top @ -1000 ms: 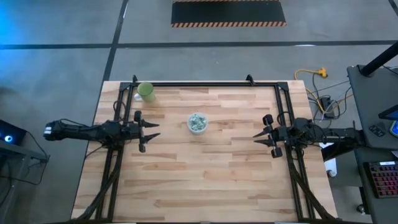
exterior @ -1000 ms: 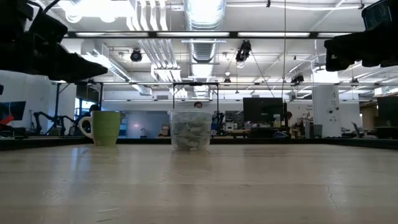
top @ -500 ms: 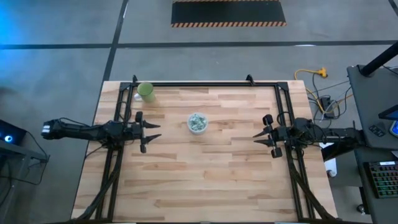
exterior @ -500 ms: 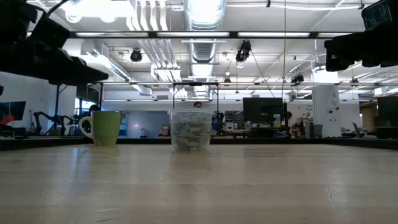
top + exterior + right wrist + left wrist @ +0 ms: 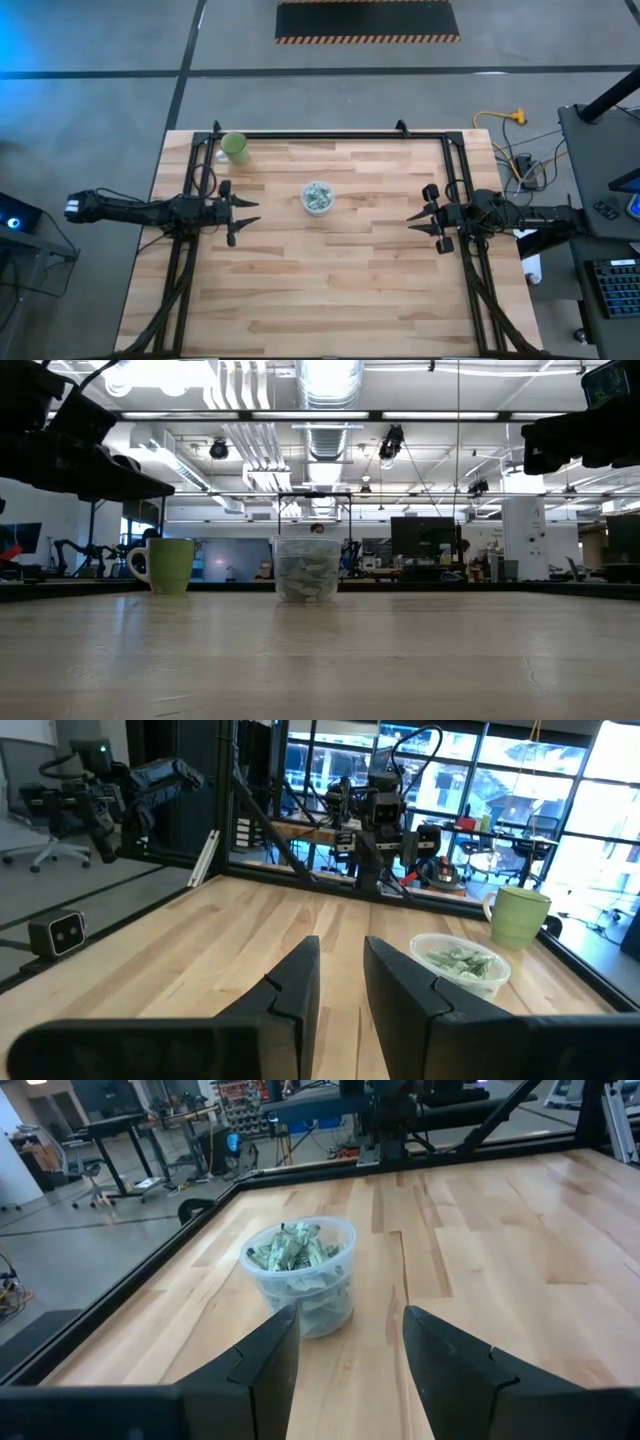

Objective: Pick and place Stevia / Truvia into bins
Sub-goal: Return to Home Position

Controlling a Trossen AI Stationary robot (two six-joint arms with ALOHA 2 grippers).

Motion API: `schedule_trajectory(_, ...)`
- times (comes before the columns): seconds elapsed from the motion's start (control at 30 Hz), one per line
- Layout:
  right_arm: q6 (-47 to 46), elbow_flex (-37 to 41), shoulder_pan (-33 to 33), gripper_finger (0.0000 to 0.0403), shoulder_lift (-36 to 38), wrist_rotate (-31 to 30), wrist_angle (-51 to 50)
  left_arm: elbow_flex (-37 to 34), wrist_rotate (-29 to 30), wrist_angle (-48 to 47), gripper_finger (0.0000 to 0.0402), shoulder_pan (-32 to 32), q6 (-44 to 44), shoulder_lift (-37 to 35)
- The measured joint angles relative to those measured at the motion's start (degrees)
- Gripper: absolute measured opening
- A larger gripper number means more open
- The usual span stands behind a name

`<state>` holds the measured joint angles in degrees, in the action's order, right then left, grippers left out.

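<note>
Left claw [image 5: 244,212] hangs over the left side of the worktop [image 5: 340,290], jaws moderately apart, nothing between them. Right claw [image 5: 420,221] mirrors it on the right side, jaws only narrowly apart, also empty. Clear cup [image 5: 318,197] stands upright mid-worktop, a bit toward the far edge, between the two claws and touching neither. The left one is nearer. Stevia packets [image 5: 290,1248] are piled in it to about the rim. I can't spot a loose packet on the wood, but they're small enough that I wouldn't swear to it.

Reads to me like picking is finished and this is the park move. Risks from here:
- The cup looks light and is full, and the left claw points straight at it. In the low view both claws hang above cup height, so it's only a problem if the fold dips or drifts forward. Then it shoves or tips the cup and packets spill
- The top packets lie loose at the rim, so even a bump to the cup wall could flick one out
- Green mug [image 5: 235,147] stands at the far-left corner, near the left arm's side. A wide sweep could clip it
- The right arm is well apart from everything, low concern

I'd pull both straight back before any drop
</note>
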<state>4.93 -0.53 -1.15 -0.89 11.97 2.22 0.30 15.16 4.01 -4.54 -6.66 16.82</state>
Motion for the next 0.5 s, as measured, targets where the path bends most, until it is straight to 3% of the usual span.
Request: schedule_trajectory(0.5,0.0,0.0,0.0,0.0073,0.0,0.0,0.0,0.0,0.0,0.0,0.0164,0.0,0.0,1.6)
